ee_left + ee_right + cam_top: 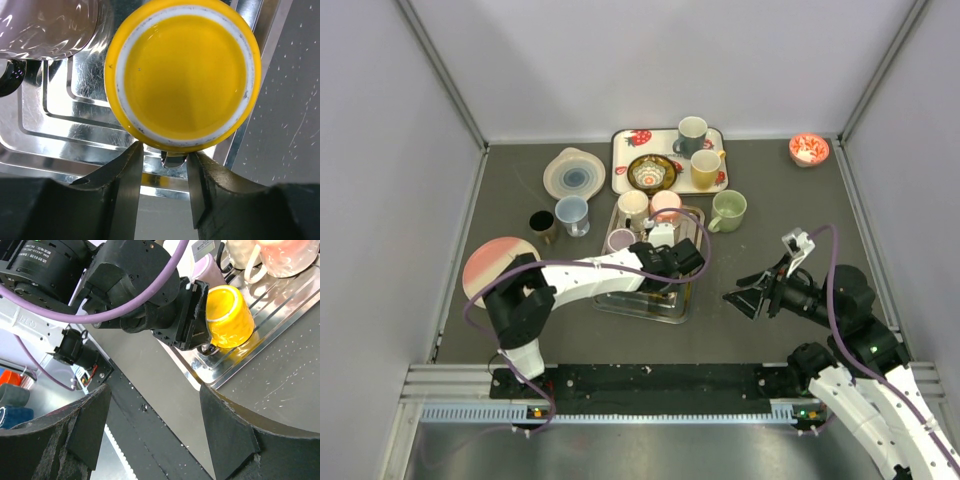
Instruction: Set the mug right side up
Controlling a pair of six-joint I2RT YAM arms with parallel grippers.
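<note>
We see the yellow mug (182, 75) standing mouth-down at the edge of the ribbed steel tray (60, 130), its long axis upright. Its glossy base, ringed by a bare white foot, faces up at the left hand (165, 152). That hand hangs directly over it, narrowed to a slim gap on either side of what we take for the handle (173, 161), at the mug's near side. We cannot tell whether the pads bite yet. The glaze looks slick, so we judge the handle the surer hold for flipping. The right hand (155, 390), spread wide and empty, sits well apart over the speckled grey counter (290, 125).
</note>
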